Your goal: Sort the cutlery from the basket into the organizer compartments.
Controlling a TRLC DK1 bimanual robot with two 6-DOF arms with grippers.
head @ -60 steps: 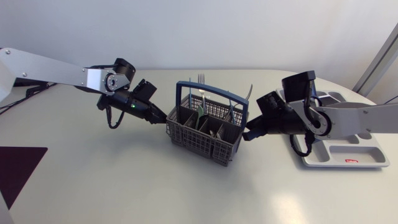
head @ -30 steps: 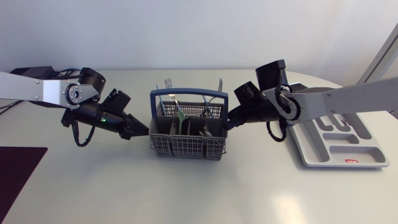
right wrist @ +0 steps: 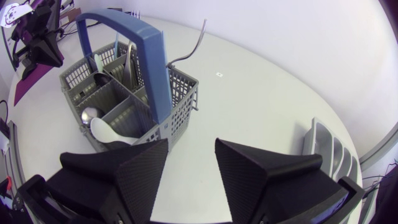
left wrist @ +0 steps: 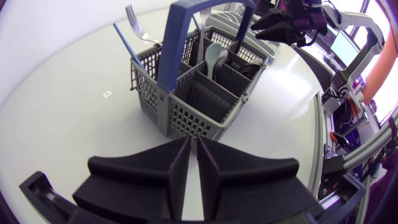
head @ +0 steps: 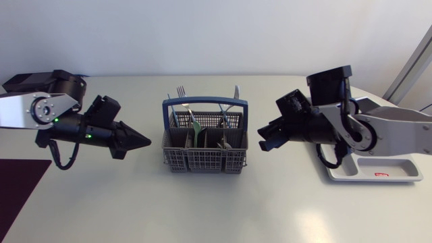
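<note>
Pale wall runs behind a white, rounded surface point(head: 202, 209) that carries little: the grey basket point(head: 204, 156) with its blue handle point(head: 204, 102) at the middle, the organizer point(head: 398, 164) well to the basket's right, and a dark patch point(head: 20, 182) far to its left at the surface's edge.

A second ago the basket sat skewed and further right, with an arm pressed against each end. Half a second ago it had been slid left and squared up, the fingers still against its ends. Now both arms have drawn back and the basket stands alone, with clear space at either end. The left fingers point(left wrist: 177, 171) are closed on nothing, with only a thin slit between them, and point at the basket's left end. The right fingers point(right wrist: 142, 169) stand apart and empty, facing its right end.

Judging from this, the positioning step looks finished and picking can begin. All the cutlery is inside the basket: two forks point(head: 181, 91) stand upright at the back, a green spoon point(head: 196, 127) is near the middle divider, and a white spoon point(right wrist: 107, 130) lies in the end compartment nearest the right arm. The organizer's visible compartments hold nothing, so no piece has been sorted yet. The right arm partly hides the organizer.
</note>
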